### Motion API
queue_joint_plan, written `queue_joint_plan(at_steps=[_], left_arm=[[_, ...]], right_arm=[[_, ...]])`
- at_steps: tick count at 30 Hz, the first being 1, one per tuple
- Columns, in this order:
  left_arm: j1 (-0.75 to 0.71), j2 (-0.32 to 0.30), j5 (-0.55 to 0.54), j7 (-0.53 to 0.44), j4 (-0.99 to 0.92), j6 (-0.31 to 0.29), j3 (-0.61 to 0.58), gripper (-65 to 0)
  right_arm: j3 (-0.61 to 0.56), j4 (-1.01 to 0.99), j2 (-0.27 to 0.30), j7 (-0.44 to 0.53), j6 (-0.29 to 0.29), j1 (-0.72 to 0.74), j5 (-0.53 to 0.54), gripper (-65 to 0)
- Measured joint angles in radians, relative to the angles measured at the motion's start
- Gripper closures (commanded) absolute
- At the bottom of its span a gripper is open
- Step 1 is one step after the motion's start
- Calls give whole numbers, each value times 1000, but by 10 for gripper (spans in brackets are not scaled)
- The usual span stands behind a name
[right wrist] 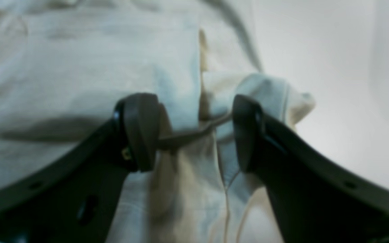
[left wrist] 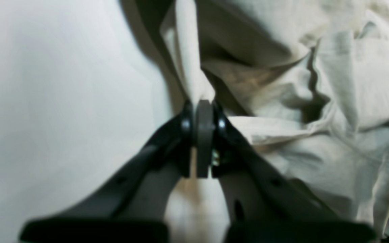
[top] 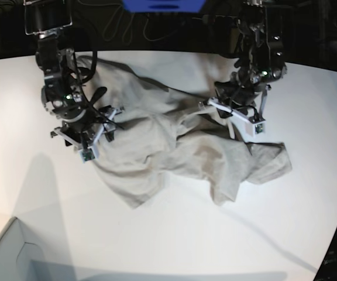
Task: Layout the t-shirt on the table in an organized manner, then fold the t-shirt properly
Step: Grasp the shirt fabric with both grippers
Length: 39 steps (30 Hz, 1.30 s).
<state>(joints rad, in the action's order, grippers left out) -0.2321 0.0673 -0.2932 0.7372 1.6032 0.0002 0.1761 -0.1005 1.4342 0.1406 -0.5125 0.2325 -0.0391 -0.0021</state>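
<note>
Left gripper (left wrist: 204, 101) pressed together on a pinch of shirt fabric, a taut fold rising from the tips toward the top of the left wrist view; in the base view this gripper (top: 234, 111) sits right of centre, over the shirt's upper right part. Right gripper (right wrist: 194, 131) spread wide, dark fingers (right wrist: 140, 131) apart with a crumpled fold of cloth lying between them, neither pad clearly touching it; in the base view it (top: 95, 132) sits at centre left, at the shirt's left edge. Table (top: 174, 240): broad white top with a curved far edge, filling most of the base view. Shirt (top: 168, 152): pale grey-beige, lying on the table across the middle of the base view between the two arms, rumpled and bunched, not flat; one part runs to the upper left, another to the right, a lobe hangs toward lower centre. Pale box corner (top: 4, 257) at lower left of the base view, well apart from the shirt.
</note>
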Motion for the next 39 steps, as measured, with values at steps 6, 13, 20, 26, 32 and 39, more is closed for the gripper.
queue_joint_plan(at_steps=[6, 13, 20, 26, 32, 39], left_arm=[[20, 3, 0, 0, 0, 0, 0, 0], [20, 5, 0, 0, 0, 0, 0, 0], [19, 5, 0, 0, -1, 0, -1, 0], [19, 7, 0, 0, -1, 0, -1, 0], [20, 5, 1, 0, -1, 0, -1, 0], [19, 5, 0, 0, -1, 0, -1, 0]], right_arm=[[1, 63, 2, 5, 201, -21, -4, -112], [19, 111, -3, -64, 377, -50, -10, 0], [129, 193, -15, -72, 377, -71, -10, -2], [157, 191, -24, -72, 377, -47, -12, -236], [151, 121, -25, -70, 377, -23, -8, -437], [152, 27, -24, -66, 377, 24, -12, -438]])
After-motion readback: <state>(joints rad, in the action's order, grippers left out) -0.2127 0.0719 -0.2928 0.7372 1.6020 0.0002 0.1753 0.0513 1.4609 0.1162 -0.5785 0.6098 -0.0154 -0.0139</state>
